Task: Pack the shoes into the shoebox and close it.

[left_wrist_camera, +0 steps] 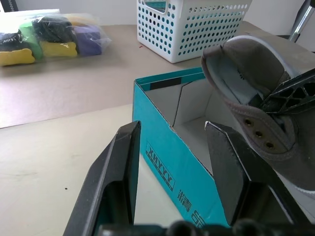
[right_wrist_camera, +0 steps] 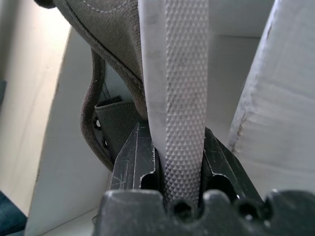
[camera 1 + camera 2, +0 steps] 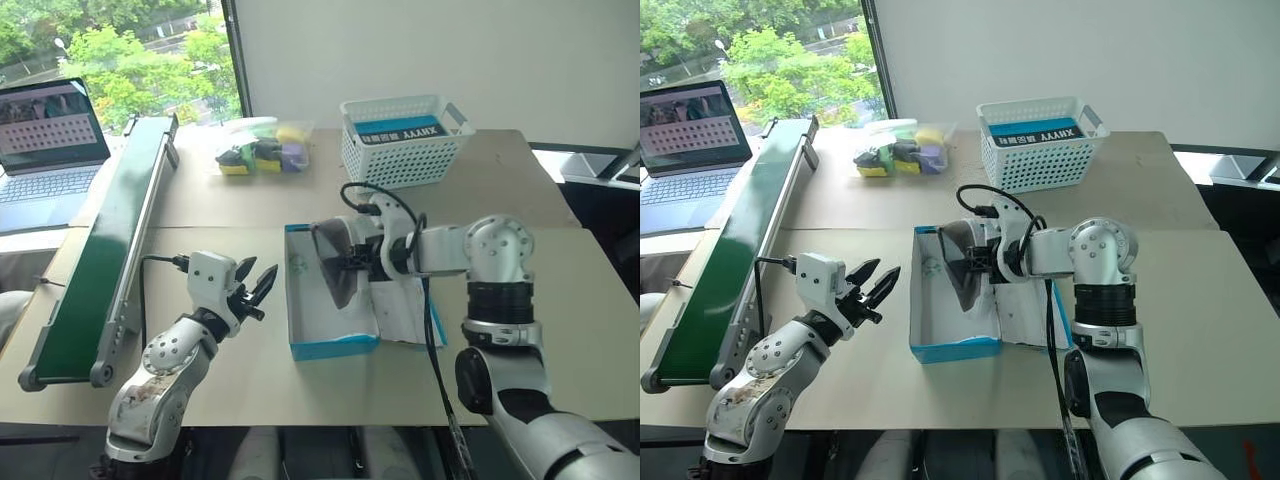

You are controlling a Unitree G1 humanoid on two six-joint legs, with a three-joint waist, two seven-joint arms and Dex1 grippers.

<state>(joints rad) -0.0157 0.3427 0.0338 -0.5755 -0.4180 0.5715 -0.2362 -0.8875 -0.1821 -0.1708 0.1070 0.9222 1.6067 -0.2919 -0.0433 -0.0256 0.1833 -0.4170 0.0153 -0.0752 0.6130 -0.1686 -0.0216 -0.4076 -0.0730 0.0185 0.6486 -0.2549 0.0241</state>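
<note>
While the right tool (image 3: pixel 352 262) grips one grey shoe (image 3: pixel 337 262) by the edge of its sole, that shoe hangs tilted over the open blue shoebox (image 3: pixel 330 347), its lower end dipping into the white inside. Seen from the right wrist, the pale knurled sole strip (image 2: pixel 183 98) is pinched between the two black fingers (image 2: pixel 130 162), with the grey upper and its eyelets hanging to one side. The box sits on the beige surface (image 3: pixel 230 330) in front of the robot, and its lid lies folded out flat on the robot's right side, partly under the right arm.

The left tool (image 3: pixel 256 287) hovers just beside the box wall on the robot's left (not touching it), its fingers (image 1: pixel 115 177) apart with nothing between them. From the left wrist, the box corner and the shoe's open collar show past those fingers.

Farther back stand a white lattice basket (image 3: pixel 405 150) holding a blue box, and a clear bag of coloured items (image 3: pixel 258 150). A green conveyor (image 3: pixel 105 250) runs along the robot's left, with a laptop (image 3: pixel 45 150) beyond it.
</note>
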